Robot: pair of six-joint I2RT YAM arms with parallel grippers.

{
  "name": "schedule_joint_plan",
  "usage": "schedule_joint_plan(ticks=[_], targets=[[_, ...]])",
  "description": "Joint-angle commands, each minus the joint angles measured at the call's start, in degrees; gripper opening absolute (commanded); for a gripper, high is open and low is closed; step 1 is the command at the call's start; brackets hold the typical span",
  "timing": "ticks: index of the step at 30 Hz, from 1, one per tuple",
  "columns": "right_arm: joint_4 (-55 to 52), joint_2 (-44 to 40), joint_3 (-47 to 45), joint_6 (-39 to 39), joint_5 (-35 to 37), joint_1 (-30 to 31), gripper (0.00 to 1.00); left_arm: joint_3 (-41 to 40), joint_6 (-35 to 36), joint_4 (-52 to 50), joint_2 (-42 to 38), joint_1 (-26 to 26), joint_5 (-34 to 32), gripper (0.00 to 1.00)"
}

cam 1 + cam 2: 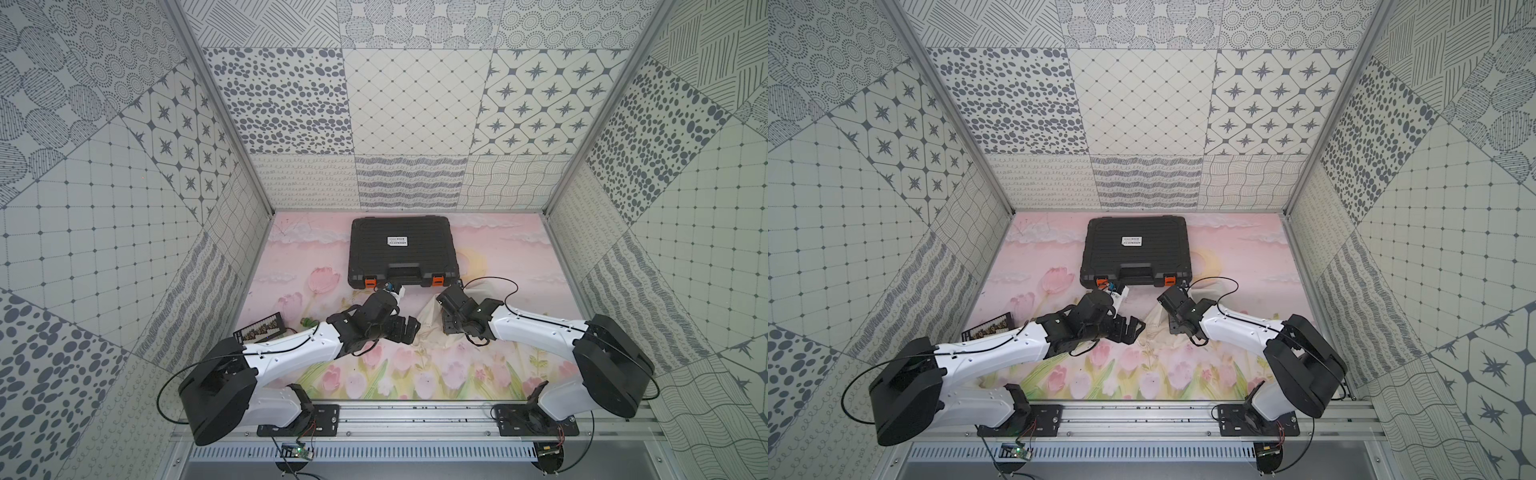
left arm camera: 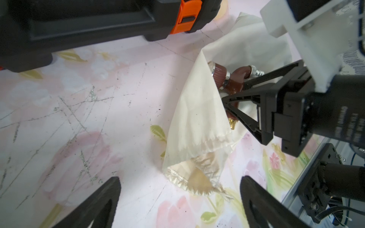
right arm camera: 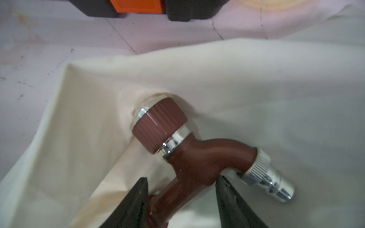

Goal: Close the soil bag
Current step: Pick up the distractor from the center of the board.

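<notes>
The soil bag (image 1: 428, 322) (image 1: 1153, 328) is a cream cloth sack lying crumpled on the flowered mat between my two grippers. Its gathered hem (image 2: 185, 177) points toward my left gripper (image 2: 180, 178) (image 1: 409, 332), which stands wide open just short of it, holding nothing. A brown tap (image 3: 197, 158) (image 2: 235, 77) with chrome rings lies on the cloth (image 3: 256, 79), its ribbed knob pressed into a fold. My right gripper (image 3: 182, 178) (image 1: 449, 326) has its fingers on both sides of the tap's stem but not yet closed on it.
A black ribbed case (image 1: 401, 249) with orange latches (image 1: 437, 280) lies just behind the bag. A dark flat card (image 1: 266, 328) and a small green piece (image 1: 307, 322) lie by the left arm. Patterned walls enclose three sides.
</notes>
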Motion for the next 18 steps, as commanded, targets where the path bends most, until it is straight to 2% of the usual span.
schedule_joint_plan(ticks=[1,5,10,15,18], targets=[[5.06,2.90,0.62,2.86,1.37,0.14,0.54,0.51,-0.85,2.23,0.31,-0.61,1.44,0.99],[5.29,4.34,0.36,3.98,0.93,0.13,0.43,0.51,-0.91,2.07,0.32,-0.60,1.43,0.99],[4.11,0.62,-0.83,4.47,2.38,0.12,0.23,0.34,-0.69,2.49,-0.35,-0.55,1.07,0.99],[0.99,-5.22,0.78,2.29,3.71,0.15,0.06,0.46,-0.10,2.43,-0.95,-0.51,0.03,0.99],[-1.89,-7.78,3.27,-1.27,5.65,-0.18,0.00,0.44,0.03,1.90,-1.63,-0.33,-1.13,0.99]])
